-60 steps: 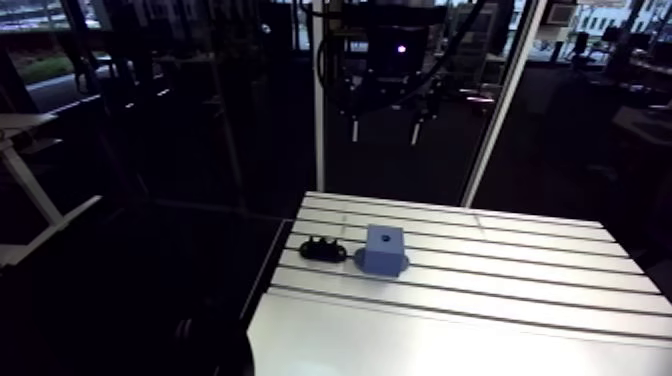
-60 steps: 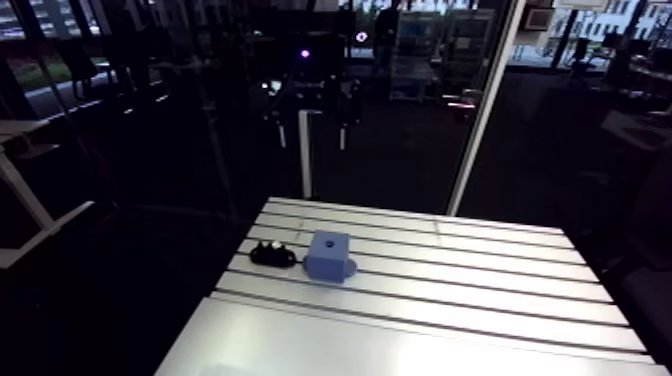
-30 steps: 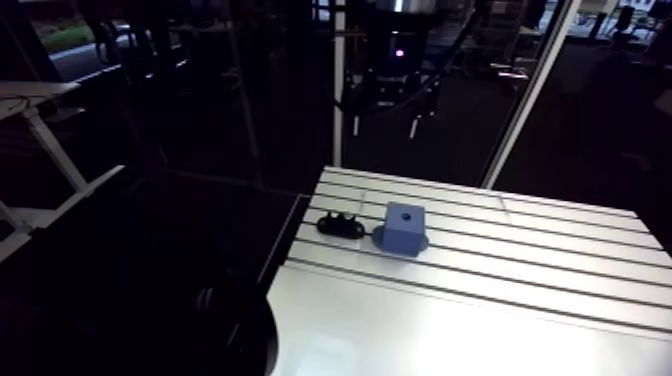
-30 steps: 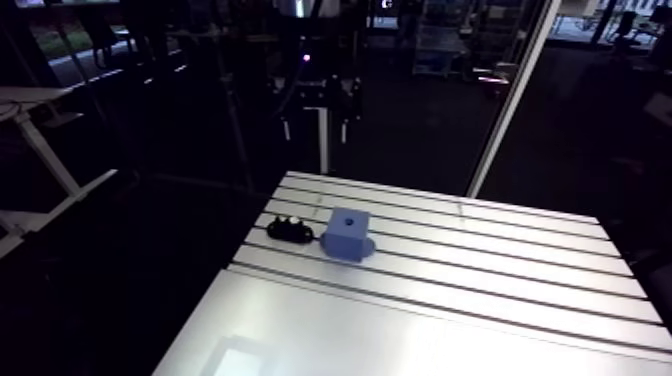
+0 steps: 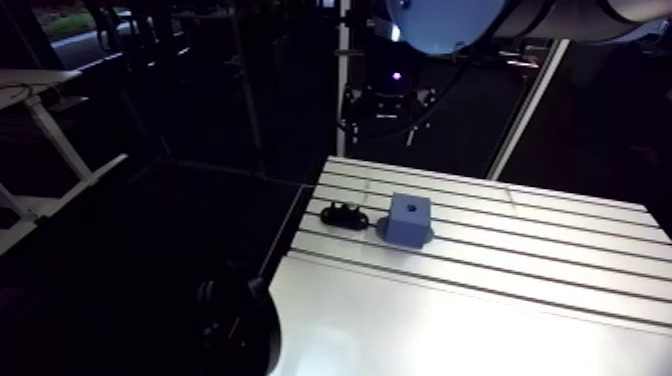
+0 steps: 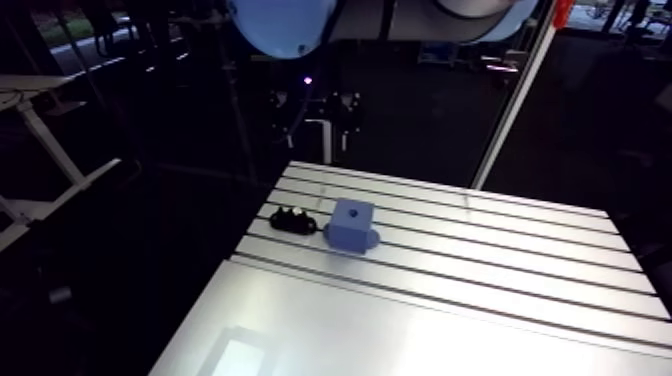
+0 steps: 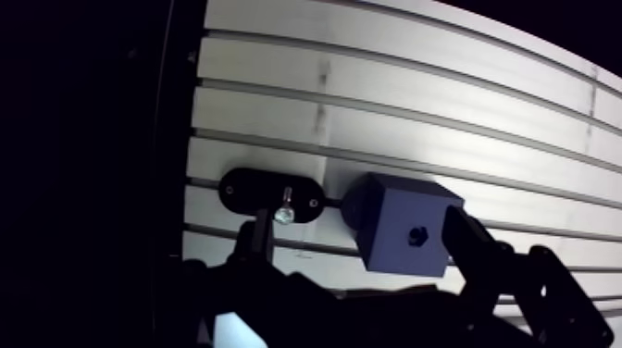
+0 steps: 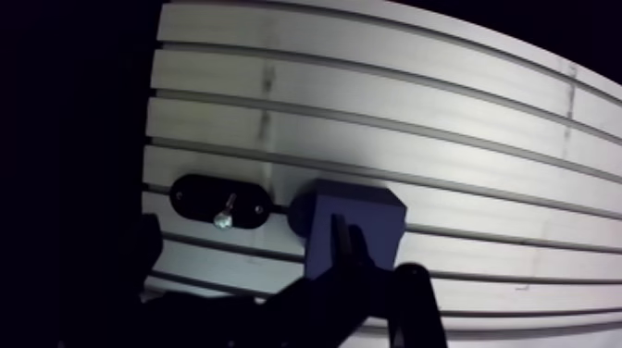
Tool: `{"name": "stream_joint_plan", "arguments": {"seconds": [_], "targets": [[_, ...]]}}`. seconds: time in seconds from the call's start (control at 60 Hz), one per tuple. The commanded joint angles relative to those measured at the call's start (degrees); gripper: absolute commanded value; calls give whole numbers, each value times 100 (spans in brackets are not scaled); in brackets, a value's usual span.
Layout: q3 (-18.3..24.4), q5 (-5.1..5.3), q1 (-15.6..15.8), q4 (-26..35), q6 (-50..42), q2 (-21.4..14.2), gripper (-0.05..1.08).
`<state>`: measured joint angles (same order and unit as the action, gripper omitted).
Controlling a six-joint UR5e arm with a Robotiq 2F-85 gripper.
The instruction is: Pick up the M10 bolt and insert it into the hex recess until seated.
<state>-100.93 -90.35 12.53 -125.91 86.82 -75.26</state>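
Observation:
A black oval holder lies on the slotted table near its left edge, with the small silver M10 bolt standing in its middle. Right beside it sits a blue block with a dark recess in its top face. In the arm view the holder and the block sit side by side. My gripper hangs high above them, open, with nothing between its fingers. In the arm view the gripper is small and dark over the table's far edge.
The aluminium table stretches to the right of the block, with long slots running across it. Its left edge drops off close to the holder. A white post stands behind the far edge.
The arm view has shifted, and the arm's light-blue joint cap now fills its top edge. The holder, bolt and block have not moved on the table.

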Motion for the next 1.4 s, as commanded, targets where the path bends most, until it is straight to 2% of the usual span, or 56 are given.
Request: {"name": "stream_joint_plan", "arguments": {"seconds": [0.017, 0.55, 0.7, 1.033, 1.4], "targets": [[-79, -4, 61, -185, -3, 52, 1], [-274, -39, 361, -391, -20, 182, 26], [-343, -15, 400, -507, -129, 252, 31], [-527, -28, 477, -914, -214, 383, 36], [-668, -47, 521, -1175, -222, 509, 38]]}}
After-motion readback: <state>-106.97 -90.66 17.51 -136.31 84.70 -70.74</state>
